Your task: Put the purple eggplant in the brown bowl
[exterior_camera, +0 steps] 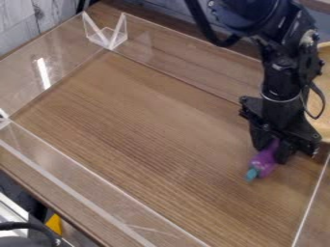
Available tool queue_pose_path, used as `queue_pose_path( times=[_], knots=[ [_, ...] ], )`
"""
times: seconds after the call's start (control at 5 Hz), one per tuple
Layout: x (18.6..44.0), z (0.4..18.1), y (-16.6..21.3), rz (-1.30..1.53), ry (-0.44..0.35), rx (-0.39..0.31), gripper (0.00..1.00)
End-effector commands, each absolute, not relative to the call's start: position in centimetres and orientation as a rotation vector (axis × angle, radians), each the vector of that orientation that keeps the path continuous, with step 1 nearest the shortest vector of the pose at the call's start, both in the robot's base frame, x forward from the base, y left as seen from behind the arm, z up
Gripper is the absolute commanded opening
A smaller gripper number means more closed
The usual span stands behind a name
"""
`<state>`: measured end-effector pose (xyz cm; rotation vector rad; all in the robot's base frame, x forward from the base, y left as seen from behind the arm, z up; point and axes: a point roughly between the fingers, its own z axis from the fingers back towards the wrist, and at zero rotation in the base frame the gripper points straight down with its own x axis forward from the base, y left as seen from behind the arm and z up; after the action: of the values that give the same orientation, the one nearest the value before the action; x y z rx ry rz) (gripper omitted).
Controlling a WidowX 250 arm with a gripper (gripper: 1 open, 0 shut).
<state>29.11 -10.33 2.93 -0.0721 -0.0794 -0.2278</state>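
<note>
You have one black arm reaching in from the top right, with its end effector pointing straight down at about four o'clock on the wooden table. The purple eggplant sits right under the end effector, with its upper purple end tucked between the dark fingers and its lower end resting on or just above the wood; you cannot tell from this angle whether it is lifted clear. Its long axis runs from upper right to lower left, roughly one o'clock to seven o'clock, and the teal stem cap is the end pointing toward seven o'clock, away from the arm. The fingers stand partly apart, about halfway, and appear closed around the purple body, though the contact itself is hidden by the black housing. Clear plastic walls border the table, with a tall sheet along the near left side and another panel near the right edge just past the eggplant. A small clear bracket stands at about eleven o'clock, well apart from the arm. The brown bowl shows only partly at the right edge, beside the arm.
</note>
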Motion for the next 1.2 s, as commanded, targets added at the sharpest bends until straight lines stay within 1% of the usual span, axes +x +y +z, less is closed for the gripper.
queue_pose_path(
  times=[0.0,1.0],
  knots=[
    [28.9,3.5,-9.9,-0.225,-0.064,-0.071,0.0],
    [28.4,5.1,-9.7,-0.205,-0.025,-0.083,0.0]
  ],
)
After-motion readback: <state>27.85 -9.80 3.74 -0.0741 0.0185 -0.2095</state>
